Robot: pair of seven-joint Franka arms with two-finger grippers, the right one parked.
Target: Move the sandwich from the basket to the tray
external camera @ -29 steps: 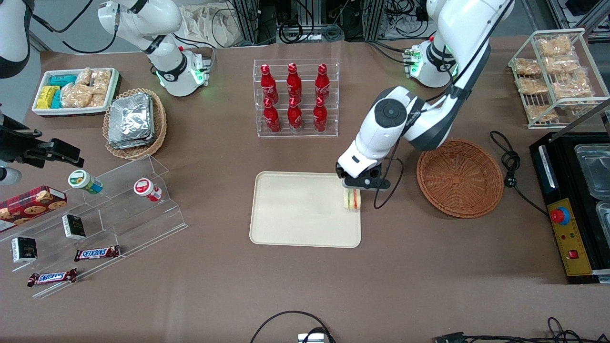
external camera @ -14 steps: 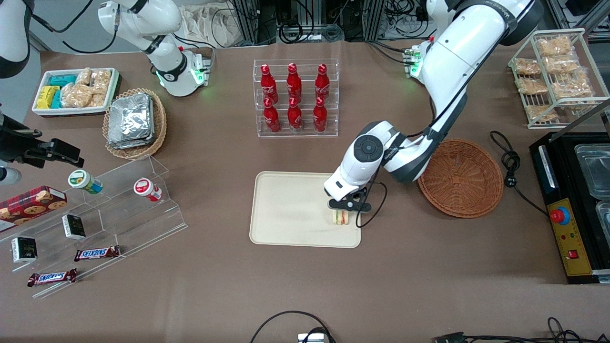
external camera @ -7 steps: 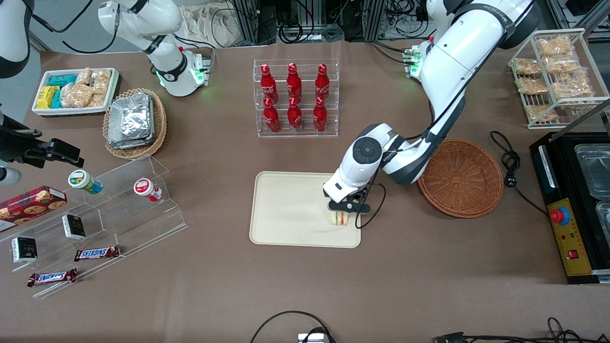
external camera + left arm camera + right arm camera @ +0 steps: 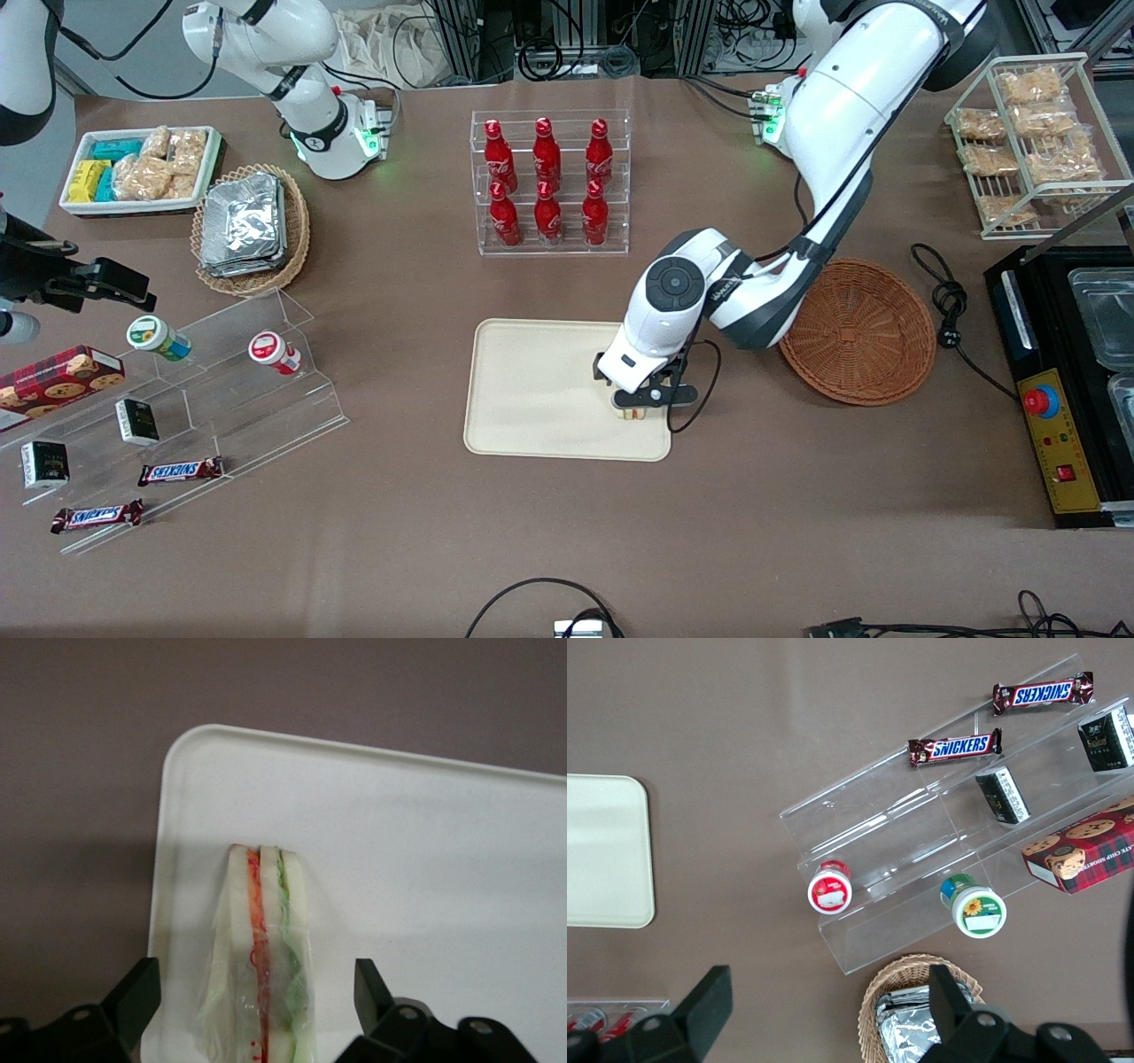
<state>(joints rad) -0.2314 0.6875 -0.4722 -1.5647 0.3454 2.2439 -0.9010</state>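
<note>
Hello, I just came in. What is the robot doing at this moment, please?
The left arm is moving a sandwich out of the basket to the tray. The sandwich stands on the tray near a corner, and the basket holds nothing. The pincer is low over the sandwich, open, its fingers on either side and not touching it. The placing looks finished.

"SNICKERS" reads on two chocolate bars (image 4: 955,748) (image 4: 1042,693) lying on the clear stepped display stand (image 4: 904,842). The red bottles (image 4: 547,182) in the acrylic rack possibly carry Coca-Cola script.
</note>
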